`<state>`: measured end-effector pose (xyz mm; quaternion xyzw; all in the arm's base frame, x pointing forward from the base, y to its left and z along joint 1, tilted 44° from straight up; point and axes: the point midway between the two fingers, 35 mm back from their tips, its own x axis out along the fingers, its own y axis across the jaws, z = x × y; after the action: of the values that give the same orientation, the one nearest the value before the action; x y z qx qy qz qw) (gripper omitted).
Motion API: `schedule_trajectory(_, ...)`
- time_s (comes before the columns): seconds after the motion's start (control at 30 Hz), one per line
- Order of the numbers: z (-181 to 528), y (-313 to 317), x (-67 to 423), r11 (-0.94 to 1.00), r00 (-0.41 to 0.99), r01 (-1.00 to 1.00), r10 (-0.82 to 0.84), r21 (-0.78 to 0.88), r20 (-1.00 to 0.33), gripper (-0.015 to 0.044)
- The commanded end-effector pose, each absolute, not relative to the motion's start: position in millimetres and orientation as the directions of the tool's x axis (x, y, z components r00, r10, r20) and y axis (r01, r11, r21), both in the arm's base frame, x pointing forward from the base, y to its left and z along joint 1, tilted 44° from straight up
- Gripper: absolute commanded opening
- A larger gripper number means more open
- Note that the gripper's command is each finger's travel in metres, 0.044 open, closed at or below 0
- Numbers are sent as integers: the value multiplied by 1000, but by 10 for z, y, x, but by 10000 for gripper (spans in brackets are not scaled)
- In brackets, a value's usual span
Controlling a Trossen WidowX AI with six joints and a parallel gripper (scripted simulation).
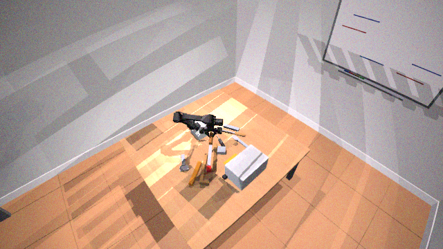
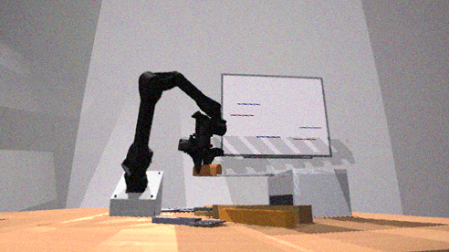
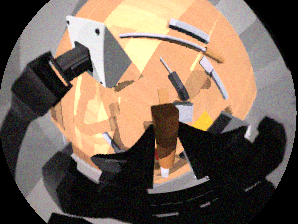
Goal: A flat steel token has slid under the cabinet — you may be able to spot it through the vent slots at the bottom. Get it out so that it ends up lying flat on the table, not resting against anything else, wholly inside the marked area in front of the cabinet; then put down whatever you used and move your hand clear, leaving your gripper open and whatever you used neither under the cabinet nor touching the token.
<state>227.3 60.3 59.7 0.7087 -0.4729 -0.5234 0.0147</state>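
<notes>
My gripper (image 1: 211, 134) (image 2: 200, 162) (image 3: 162, 124) is shut on the brown handle of a long tool (image 1: 210, 153) (image 2: 209, 170) (image 3: 165, 125) with a white shaft. It holds the tool in the air above the table, left of the cabinet. The grey-white cabinet (image 1: 246, 165) (image 2: 311, 189) stands on the table's right part. A patch of the yellow marked area (image 1: 230, 159) (image 3: 202, 120) shows at its left side. The steel token is not in view in any frame.
Other tools lie left of the cabinet: an orange stick (image 1: 194, 173) (image 2: 257, 215), a brown block (image 1: 204, 178), a grey scraper (image 1: 183, 164) and a grey-headed tool (image 1: 221, 148). Two grey bars (image 1: 231, 127) lie behind. The arm's base (image 2: 137, 199) is at the back.
</notes>
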Motion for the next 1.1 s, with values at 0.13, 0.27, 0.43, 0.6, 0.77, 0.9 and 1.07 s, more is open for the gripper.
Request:
schedule_trajectory(0.13, 603, 608, 2275, -582, 13, -603, -691, 546, -722, 0)
schedule_trajectory(0.27, 603, 608, 2275, -595, 13, -577, -691, 559, -722, 0)
schedule_trajectory(0.43, 603, 608, 2275, -611, 13, -544, -691, 575, -722, 0)
schedule_trajectory(0.6, 603, 608, 2274, -626, 13, -510, -691, 590, -722, 0)
schedule_trajectory(0.77, 602, 608, 2274, -640, 13, -476, -691, 604, -722, 0)
schedule_trajectory(0.9, 602, 609, 2274, -650, 13, -448, -691, 614, -722, 0)
schedule_trajectory(1.07, 602, 609, 2273, -662, 13, -412, -691, 626, -722, 0)
